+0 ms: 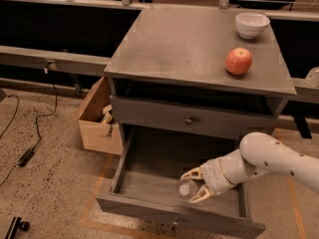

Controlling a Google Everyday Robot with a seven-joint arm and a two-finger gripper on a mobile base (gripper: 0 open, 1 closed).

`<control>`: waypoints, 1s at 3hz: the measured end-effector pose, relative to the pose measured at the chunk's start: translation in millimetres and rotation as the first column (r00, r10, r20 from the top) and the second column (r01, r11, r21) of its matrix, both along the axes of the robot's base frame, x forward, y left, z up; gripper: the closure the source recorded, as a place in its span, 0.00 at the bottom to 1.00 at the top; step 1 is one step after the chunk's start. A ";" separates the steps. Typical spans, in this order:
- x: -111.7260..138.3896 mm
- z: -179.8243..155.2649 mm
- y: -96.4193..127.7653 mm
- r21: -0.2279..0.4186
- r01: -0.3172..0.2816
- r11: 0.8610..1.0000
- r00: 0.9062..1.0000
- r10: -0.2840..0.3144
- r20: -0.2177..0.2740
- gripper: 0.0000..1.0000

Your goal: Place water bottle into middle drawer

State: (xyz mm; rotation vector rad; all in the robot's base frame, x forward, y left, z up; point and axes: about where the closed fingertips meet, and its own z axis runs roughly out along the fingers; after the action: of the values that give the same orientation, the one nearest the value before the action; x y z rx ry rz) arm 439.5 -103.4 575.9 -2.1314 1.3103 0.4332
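Here my gripper [189,188] is down inside the open middle drawer [149,180], toward its right side and near the plank front. Its two pale fingers [193,174] are spread only as wide as the water bottle [184,189] and are clamped on it, one above and one below. The bottle lies between them with its round end facing up and outward. It sits low over the drawer floor, but I cannot tell whether it touches the wood. My white forearm [264,158] reaches in from the right, over the drawer's right wall.

Above, the upper drawer front [149,116] is closed, its round knob [188,119] just above my wrist. On the cabinet top [189,49] a red apple [239,61] rests near the right edge, with a white bowl [251,25] behind it at the back corner, the two well apart from the bottle. A cardboard box [97,123] stands on the floor against the cabinet's left side.
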 end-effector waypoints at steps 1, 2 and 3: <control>7.2 -36.5 -3.9 0.057 0.231 0.971 0.969 -0.225 -0.098 1.00; 28.9 -62.5 -3.3 0.128 0.415 0.901 0.908 -0.401 -0.121 0.82; 55.4 -77.8 2.9 0.186 0.532 0.826 0.846 -0.518 -0.122 0.59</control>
State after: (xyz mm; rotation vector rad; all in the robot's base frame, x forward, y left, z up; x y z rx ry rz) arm 494.9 -100.5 498.1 -1.5009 1.7308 0.3885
